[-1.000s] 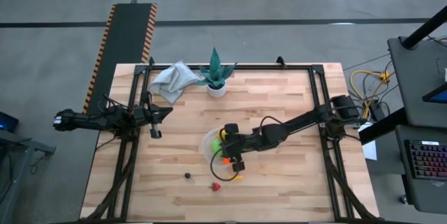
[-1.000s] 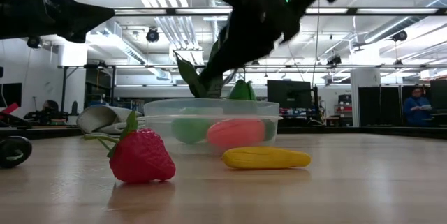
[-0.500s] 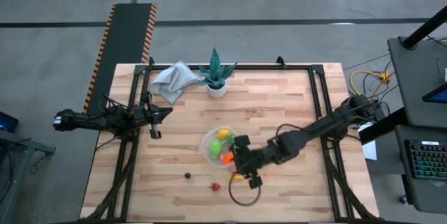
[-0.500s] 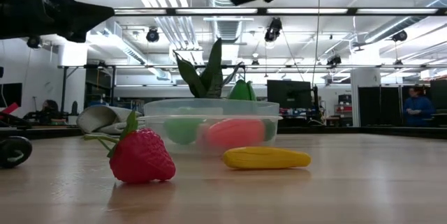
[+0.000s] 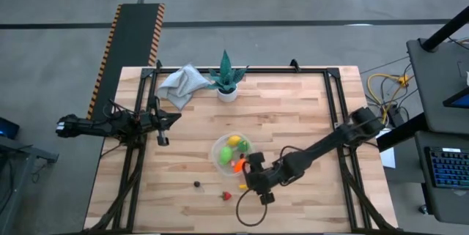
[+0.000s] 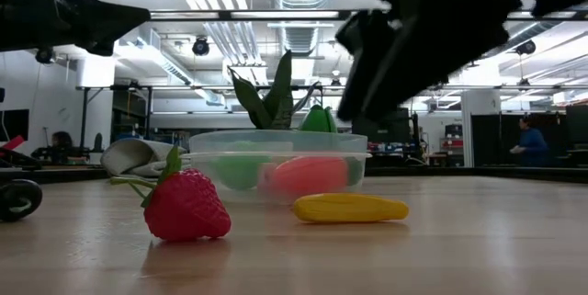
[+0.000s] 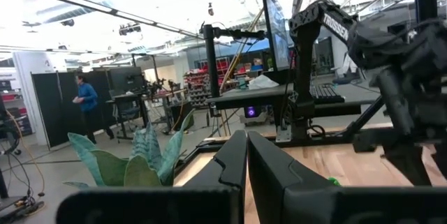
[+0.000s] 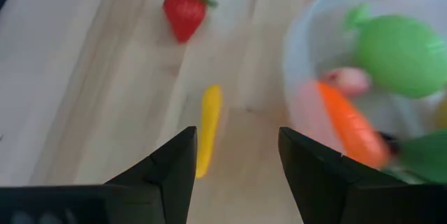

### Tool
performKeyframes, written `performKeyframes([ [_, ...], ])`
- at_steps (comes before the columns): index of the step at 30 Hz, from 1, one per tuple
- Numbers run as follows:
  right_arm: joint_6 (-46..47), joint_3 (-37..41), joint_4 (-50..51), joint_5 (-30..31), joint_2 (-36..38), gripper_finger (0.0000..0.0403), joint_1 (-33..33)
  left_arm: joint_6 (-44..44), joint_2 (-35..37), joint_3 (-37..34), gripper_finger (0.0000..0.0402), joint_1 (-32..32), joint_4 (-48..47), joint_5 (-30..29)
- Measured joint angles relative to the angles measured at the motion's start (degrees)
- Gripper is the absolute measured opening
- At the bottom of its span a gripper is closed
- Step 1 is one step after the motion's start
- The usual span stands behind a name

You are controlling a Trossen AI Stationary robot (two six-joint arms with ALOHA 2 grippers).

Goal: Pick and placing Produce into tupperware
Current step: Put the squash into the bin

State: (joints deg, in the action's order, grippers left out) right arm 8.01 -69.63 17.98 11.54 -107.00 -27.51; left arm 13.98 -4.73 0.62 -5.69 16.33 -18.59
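I am looking down on the table (image 5: 308,110), where the round clear tupperware (image 5: 229,151) is sitting a little toward the near edge from the middle. Inside it a green piece (image 8: 398,53), an orange carrot (image 8: 353,128), a pinkish piece (image 8: 346,81) and a yellow lemon (image 5: 233,140) are lying together. Just outside its rim, toward the near edge, a yellow corn cob (image 8: 207,130) is lying flat on the wood, and a red strawberry (image 6: 186,205) is resting a bit farther along the near edge. A small dark bit (image 5: 196,184) is lying apart from both, more toward the left side of the table.

My right hand (image 5: 256,184) is hanging over the table beside the tupperware, above the corn cob; its fingers (image 8: 171,168) are spread apart and holding nothing, with the cob showing in the gap between them. In the low view the hand is well clear of the wood.

My left hand (image 5: 163,118) is waiting off by the left edge of the table, fingers (image 7: 230,168) pressed together on nothing.

At the far edge a teal spiky plant (image 5: 226,76) in a white pot is standing, with a grey cloth (image 5: 180,84) crumpled just beside it.
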Motion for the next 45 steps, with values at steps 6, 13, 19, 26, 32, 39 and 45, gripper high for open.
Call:
performKeyframes([
  [6,1.64,0.11,-0.57,-3.0,-2.06,0.0194,-0.02,0.42,0.0,0.04,0.0,0.0,-0.05,-0.03],
  [13,1.03,0.15,-6.73,-5.28,-5.53,0.0194,0.02,0.0,-0.1,0.0,0.0,0.0,-0.2,0.26],
  [19,1.3,0.24,-7.63,-5.71,-8.45,0.0194,0.27,-0.12,0.0,-0.02,0.0,0.0,0.16,0.62],
  [26,2.63,1.19,-8.05,-4.25,-8.32,0.0184,0.52,-1.61,-0.11,-0.02,0.0,0.0,0.2,1.04],
  [32,3.78,2.16,-8.73,-4.21,-8.29,0.0146,0.5,-1.64,-0.09,-0.02,0.0,0.0,0.23,1.57],
  [39,3.97,2.43,-8.42,-3.99,-8.1,0.0073,0.52,-1.61,-0.07,-0.02,0.0,0.0,0.24,1.56],
  [45,2.04,2.51,-8.32,-3.97,-7.79,0.0016,0.52,-1.6,-0.05,-0.02,0.0,0.0,0.25,1.55],
])
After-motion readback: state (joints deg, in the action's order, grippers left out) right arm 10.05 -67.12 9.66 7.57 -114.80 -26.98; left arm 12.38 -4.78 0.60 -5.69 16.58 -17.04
